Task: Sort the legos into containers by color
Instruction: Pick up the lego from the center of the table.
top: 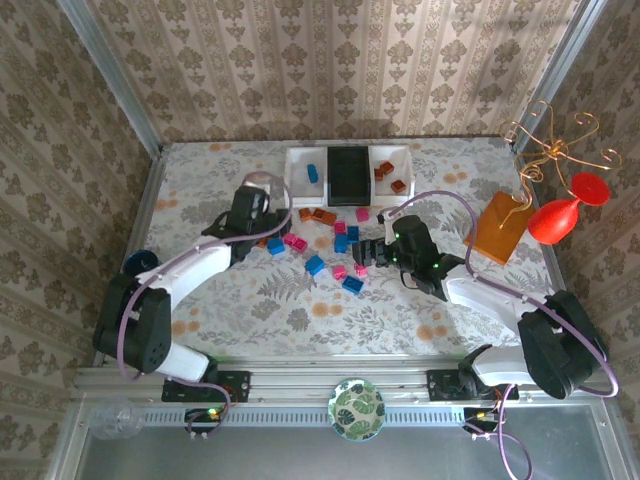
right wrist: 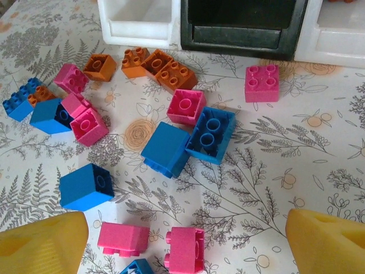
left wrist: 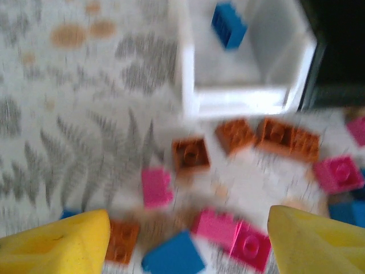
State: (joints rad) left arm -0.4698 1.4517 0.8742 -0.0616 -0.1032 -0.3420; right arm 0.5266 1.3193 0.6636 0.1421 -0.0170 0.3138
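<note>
Three trays stand in a row at the back: a white tray point(top: 296, 180) holding one blue lego point(top: 312, 173), a black tray point(top: 349, 172), and a white tray point(top: 405, 158) with brown legos point(top: 385, 172). Loose blue, pink and brown legos point(top: 340, 245) lie scattered in front of them. My left gripper point(top: 268, 236) is open low over the left end of the pile, with a blue lego point(left wrist: 174, 254) and pink legos point(left wrist: 234, 234) on the table between its yellow fingers point(left wrist: 63, 242). My right gripper point(right wrist: 185, 245) is open above a pink lego point(right wrist: 184, 249), and blue legos point(right wrist: 188, 140) lie ahead of it.
A large flat orange block point(top: 498, 227), a red goblet shape point(top: 560, 215) and a copper wire stand point(top: 550, 150) sit at the right. A dark blue cup point(top: 137, 264) is at the left edge. A green patterned plate point(top: 357, 408) rests on the near rail.
</note>
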